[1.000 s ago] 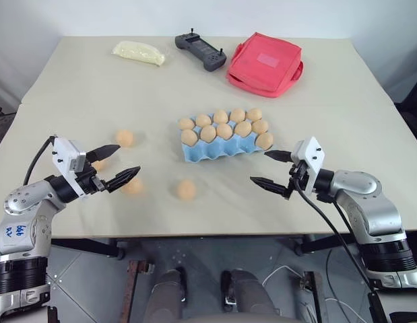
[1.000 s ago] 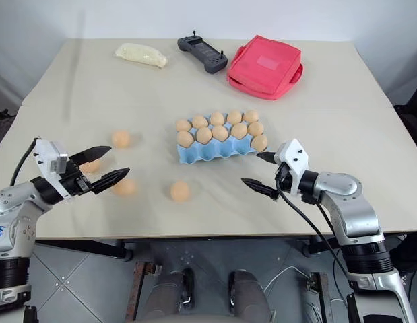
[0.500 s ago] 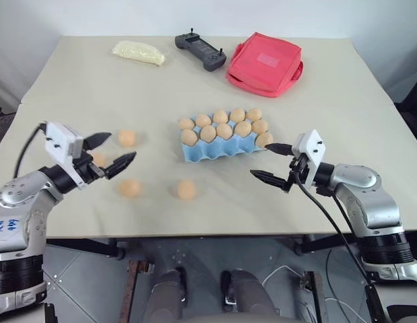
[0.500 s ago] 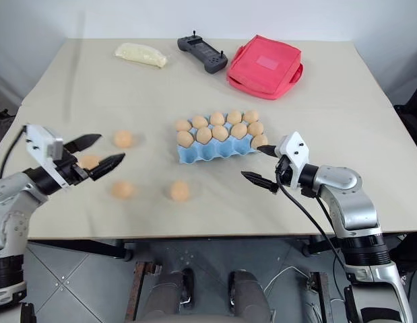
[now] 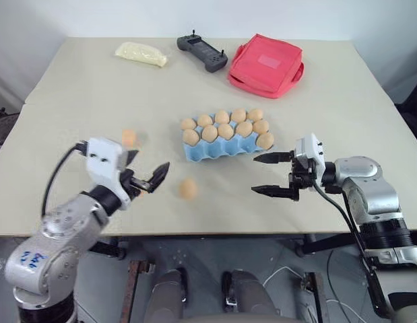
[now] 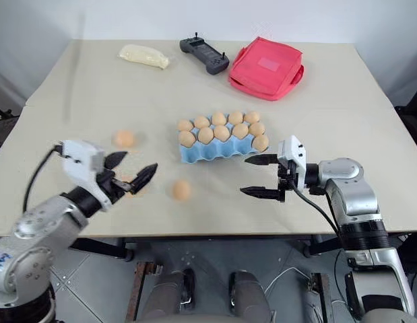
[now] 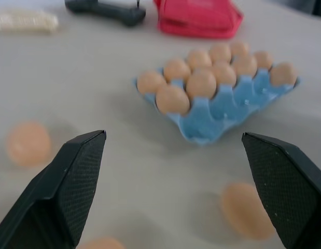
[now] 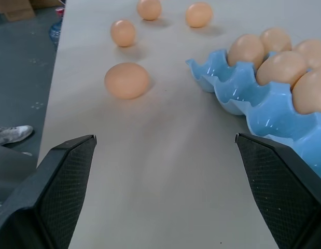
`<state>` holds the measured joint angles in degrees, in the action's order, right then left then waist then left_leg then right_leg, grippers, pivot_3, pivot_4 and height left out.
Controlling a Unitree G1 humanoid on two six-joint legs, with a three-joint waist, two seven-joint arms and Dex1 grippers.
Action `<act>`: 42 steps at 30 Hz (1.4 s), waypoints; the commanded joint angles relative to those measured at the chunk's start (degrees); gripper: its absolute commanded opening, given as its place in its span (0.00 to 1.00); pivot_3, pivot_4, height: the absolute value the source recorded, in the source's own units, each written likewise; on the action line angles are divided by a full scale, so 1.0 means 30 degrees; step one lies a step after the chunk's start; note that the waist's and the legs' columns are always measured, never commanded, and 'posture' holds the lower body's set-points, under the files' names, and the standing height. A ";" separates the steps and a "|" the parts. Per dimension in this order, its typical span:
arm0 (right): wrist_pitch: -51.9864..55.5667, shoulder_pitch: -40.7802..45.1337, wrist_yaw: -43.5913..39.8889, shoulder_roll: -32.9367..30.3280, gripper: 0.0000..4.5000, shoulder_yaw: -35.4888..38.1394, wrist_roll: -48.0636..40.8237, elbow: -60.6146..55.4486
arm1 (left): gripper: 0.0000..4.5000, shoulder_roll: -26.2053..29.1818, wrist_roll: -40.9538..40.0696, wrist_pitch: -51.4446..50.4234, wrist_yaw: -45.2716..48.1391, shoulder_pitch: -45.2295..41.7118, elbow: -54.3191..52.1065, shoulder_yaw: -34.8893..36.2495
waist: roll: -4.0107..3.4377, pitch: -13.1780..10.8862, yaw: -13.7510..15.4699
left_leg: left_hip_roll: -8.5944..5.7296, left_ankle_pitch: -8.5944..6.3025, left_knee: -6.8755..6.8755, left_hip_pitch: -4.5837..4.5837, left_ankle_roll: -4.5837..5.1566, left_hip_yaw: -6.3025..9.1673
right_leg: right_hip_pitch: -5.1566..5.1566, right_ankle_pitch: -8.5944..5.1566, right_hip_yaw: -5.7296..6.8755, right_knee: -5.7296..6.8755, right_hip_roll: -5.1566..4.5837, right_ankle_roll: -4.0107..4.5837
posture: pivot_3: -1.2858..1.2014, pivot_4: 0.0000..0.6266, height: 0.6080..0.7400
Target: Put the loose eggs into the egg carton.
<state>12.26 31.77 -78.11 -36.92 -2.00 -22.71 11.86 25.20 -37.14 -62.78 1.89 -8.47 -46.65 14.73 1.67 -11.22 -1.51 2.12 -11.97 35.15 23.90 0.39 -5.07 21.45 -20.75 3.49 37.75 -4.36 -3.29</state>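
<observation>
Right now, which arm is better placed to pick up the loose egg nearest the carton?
Left, probably. The left gripper is open and closer to that loose egg; the right gripper, also open, sits further off beside the egg carton.

Eggs (image 5: 188, 188) smooth, matt shell; carton (image 5: 221, 146) moulded, glossy blue; pouch (image 5: 265, 64) red cloth; table (image 5: 80, 94) matt beige.

This looks like a robot test room or lab, not a home. A plain beige rectangular table (image 5: 316, 114) stands against bare white walls (image 5: 195, 17) with a grey tiled floor (image 6: 93, 262) beneath it. A black handheld controller with short antennas (image 5: 202, 52) lies at the far edge, beside a red square fabric pouch (image 5: 265, 64) and a pale yellow lumpy plastic packet (image 5: 141, 53). The items are set out sparsely like props, among them a light blue moulded egg carton (image 5: 221, 145) amid loose light orange-brown eggs (image 5: 188, 188).
</observation>
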 commanded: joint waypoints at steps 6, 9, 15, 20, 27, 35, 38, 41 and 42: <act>-0.1457 0.0870 -0.1364 -0.0731 1.00 0.0526 0.0143 0.1935 | 0.99 -0.1914 0.0694 -0.4340 -0.2789 -0.1149 -0.0300 -0.2242 | 0.0000 -0.0001 0.0057 | -0.0007 0.0004 -0.0001 -0.0005 -0.0010 -0.0020 | 0.0003 0.0000 -0.0019 -0.0005 0.0005 0.0001 | 0.52 0.24 1.00; -0.1401 0.0789 -0.1430 -0.0894 1.00 0.0685 -0.0009 0.1839 | 0.99 -0.2795 0.0908 -0.5232 -0.3054 -0.1970 -0.0079 -0.2940 | 0.0004 -0.0004 0.0080 | -0.0019 0.0004 0.0004 0.0003 -0.0008 -0.0025 | 0.0002 0.0006 -0.0030 -0.0013 0.0001 -0.0011 | 0.52 0.24 1.00; -0.1067 0.0175 -0.1234 -0.1243 1.00 0.0989 -0.0303 0.0960 | 0.99 -0.4015 0.1876 -0.6846 -0.3367 -0.3336 0.1083 -0.4112 | 0.0005 -0.0004 0.0096 | -0.0021 0.0024 0.0006 -0.0007 -0.0045 -0.0026 | 0.0001 0.0007 -0.0031 -0.0012 0.0008 -0.0012 | 0.52 0.24 1.00; -0.0592 -0.0508 -0.0701 -0.1443 1.00 0.1301 -0.0449 -0.0064 | 0.99 -0.4452 0.2440 -0.8723 -0.3064 -0.3846 0.1359 -0.4307 | 0.0008 -0.0006 0.0115 | -0.0021 0.0040 0.0005 -0.0004 -0.0083 -0.0029 | 0.0005 0.0006 -0.0039 -0.0017 0.0008 -0.0013 | 0.52 0.24 1.00; -0.0281 -0.1017 -0.0230 -0.1532 1.00 0.1492 -0.0381 -0.0822 | 0.99 -0.4351 0.3371 -0.8562 -0.2389 -0.4354 0.2401 -0.5151 | 0.0008 -0.0006 0.0171 | -0.0021 0.0043 0.0005 -0.0009 -0.0101 -0.0032 | 0.0005 0.0007 -0.0043 -0.0017 0.0008 -0.0013 | 0.52 0.24 1.00; -0.0494 -0.0990 0.0333 -0.1470 1.00 0.1527 -0.0302 -0.0911 | 0.64 -0.4497 0.4289 -0.7406 -0.1648 -0.4526 0.3328 -0.6115 | 0.0008 -0.0006 0.0472 | -0.0026 0.0041 0.0003 -0.0007 -0.0109 -0.0035 | 0.0007 0.0006 -0.0048 -0.0028 0.0005 -0.0012 | 0.52 0.24 1.00; -0.0485 -0.1084 0.0444 -0.1529 1.00 0.1566 -0.0333 -0.1015 | 0.44 -0.4622 0.4562 -0.7051 -0.1528 -0.4484 0.3526 -0.6314 | 0.0007 -0.0005 0.0501 | -0.0027 0.0038 0.0004 -0.0001 -0.0104 -0.0037 | 0.0006 0.0007 -0.0048 -0.0041 -0.0001 -0.0012 | 0.52 0.24 1.00; -0.0436 -0.1285 0.0519 -0.1686 1.00 0.1715 -0.0407 -0.1211 | 0.38 -0.4817 0.4971 -0.5682 -0.1472 -0.4703 0.3629 -0.6421 | 0.0008 -0.0006 0.0510 | -0.0028 0.0031 0.0004 0.0002 -0.0090 -0.0036 | 0.0006 0.0007 -0.0047 -0.0042 -0.0003 -0.0013 | 0.52 0.24 1.00; -0.0421 -0.1337 0.0547 -0.1730 1.00 0.1763 -0.0419 -0.1257 | 0.37 -0.4874 0.5136 -0.4806 -0.1377 -0.4802 0.3707 -0.6448 | 0.0008 -0.0006 0.0515 | -0.0028 0.0031 0.0004 0.0004 -0.0089 -0.0035 | 0.0007 0.0007 -0.0046 -0.0042 -0.0003 -0.0014 | 0.52 0.24 1.00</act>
<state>11.30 28.07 -76.78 -40.47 0.55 -22.79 10.09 11.16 -23.01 -81.75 -2.85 -21.73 -34.94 -4.08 1.69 -11.24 0.03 2.04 -11.88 35.16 23.92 0.12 -5.18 21.47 -20.73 3.36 37.63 -4.37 -3.33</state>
